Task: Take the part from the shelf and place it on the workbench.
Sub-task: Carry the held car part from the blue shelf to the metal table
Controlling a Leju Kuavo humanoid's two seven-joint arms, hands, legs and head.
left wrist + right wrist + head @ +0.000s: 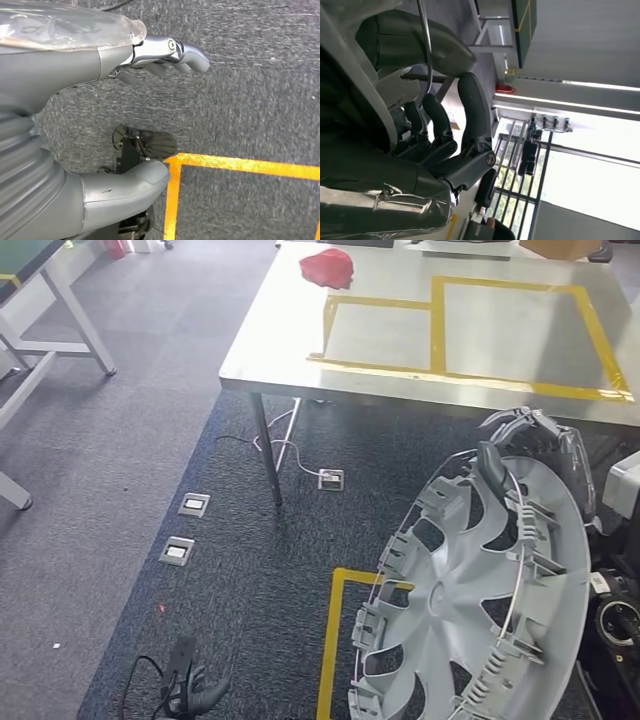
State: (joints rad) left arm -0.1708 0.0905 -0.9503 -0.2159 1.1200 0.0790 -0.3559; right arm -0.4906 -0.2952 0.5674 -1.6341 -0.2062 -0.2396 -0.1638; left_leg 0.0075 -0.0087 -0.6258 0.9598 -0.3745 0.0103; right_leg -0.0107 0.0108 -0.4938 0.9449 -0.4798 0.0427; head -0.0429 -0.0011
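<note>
Over at the right side of the head view, the right hand [528, 445] grips the upper rim of a grey wheel cover [468, 590], dark fingers hooked over its edge beside the wire retaining ring. The wheel cover hangs tilted, inner face and clips toward the camera, above dark carpet and a yellow tape square [336, 635] on the floor. In the right wrist view the fingers [473, 110] curl around the cover's rim and wire. The left hand [113, 125] hangs over the carpet holding nothing, thumb and fingers apart, near a yellow tape corner. Toward twelve o'clock stands the steel table [377, 350], close to the wheel cover, marked with yellow tape rectangles [468, 335], with a red cloth [327, 267] near its far edge. Floor sockets [185, 530] sit at nine o'clock.
</note>
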